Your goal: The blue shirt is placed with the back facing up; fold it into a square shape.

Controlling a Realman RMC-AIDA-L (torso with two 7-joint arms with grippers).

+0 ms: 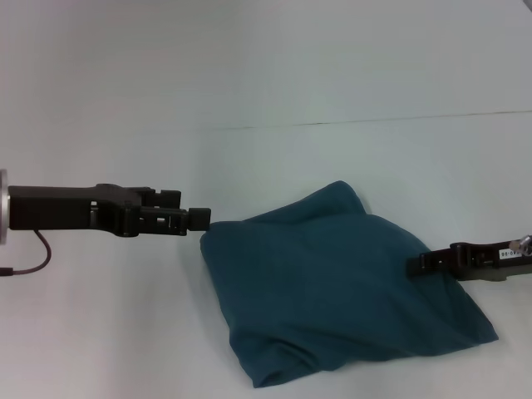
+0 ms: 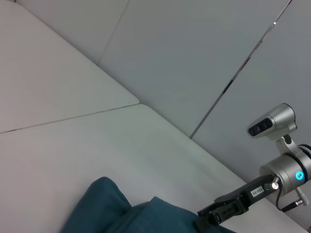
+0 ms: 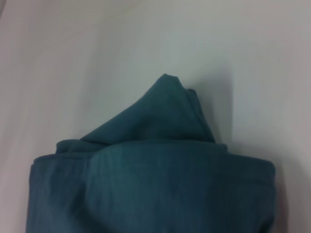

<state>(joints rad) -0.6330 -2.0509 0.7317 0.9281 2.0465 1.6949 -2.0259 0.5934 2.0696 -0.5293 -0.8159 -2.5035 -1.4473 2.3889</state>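
Lying at the near centre of the white table (image 1: 266, 75), toward five o'clock of the head view, the blue shirt (image 1: 341, 291) was already gathered into a rough, puffy bundle with several layers stacked, its plain side up and no lettering showing. Its long axis ran roughly from ten o'clock to four o'clock, with one loose corner poking up at about twelve o'clock of the bundle and the near edge sagging unevenly toward six. The left gripper (image 1: 199, 218) reached in level from nine o'clock, its tip well above the bundle's upper left corner; its fingers were spread fully open. The right gripper (image 1: 420, 264) came in from three o'clock and sat at the bundle's right edge, apparently touching or overlapping the fabric, and its finger state could not be told from these views. In the left wrist view the shirt (image 2: 141, 213) lay low in the picture with the right gripper (image 2: 211, 217) at its far edge; the right wrist view showed only the layered shirt (image 3: 155, 184) close below the camera. The right arm was slightly nearer than the left, one at each end across the bundle. By judgement, the fold looked nearly complete, and the remaining work would be squaring the protruding corner.
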